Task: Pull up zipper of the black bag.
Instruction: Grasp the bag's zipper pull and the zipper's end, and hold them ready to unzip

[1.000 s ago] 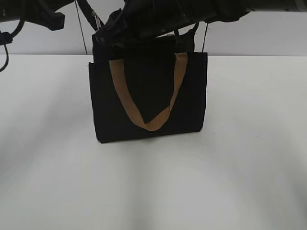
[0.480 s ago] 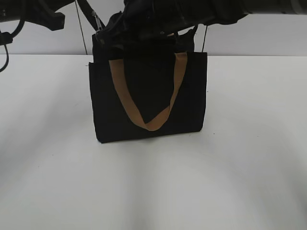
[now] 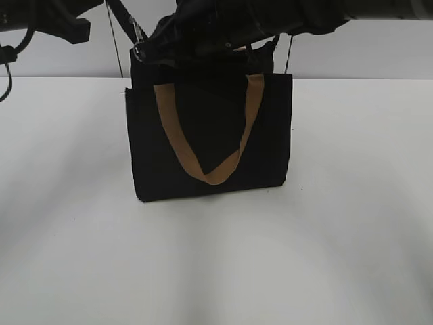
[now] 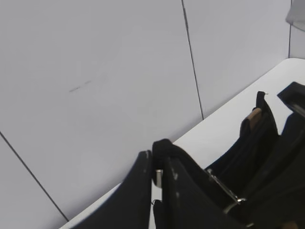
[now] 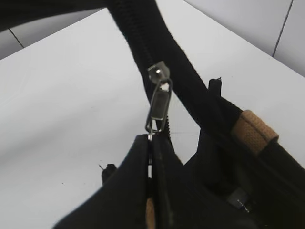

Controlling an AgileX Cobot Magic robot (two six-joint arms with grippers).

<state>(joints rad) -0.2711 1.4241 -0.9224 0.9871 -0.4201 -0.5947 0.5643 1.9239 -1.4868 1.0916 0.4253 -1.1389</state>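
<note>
The black bag [image 3: 203, 128] stands upright on the white table, a tan strap [image 3: 211, 177] hanging down its front. In the right wrist view my right gripper [image 5: 150, 140] is shut on the ring end of the silver zipper [image 5: 159, 102], which sits on the black zip line [image 5: 143, 33] stretched up and away from the bag. In the left wrist view my left gripper [image 4: 157, 162] is shut on the black fabric end of that zip line. The zipper [image 4: 224, 188] shows further along it. Both grippers are above the bag's top left corner; the right gripper [image 3: 145, 49] reaches across from the right.
A white table [image 3: 352, 223] stretches around the bag on all sides. A pale panelled wall [image 4: 95, 71] stands behind the table. The right arm [image 3: 304, 10] spans the top of the exterior view over the bag.
My right gripper has closed on the zipper. The bag and the left arm have not visibly moved.
</note>
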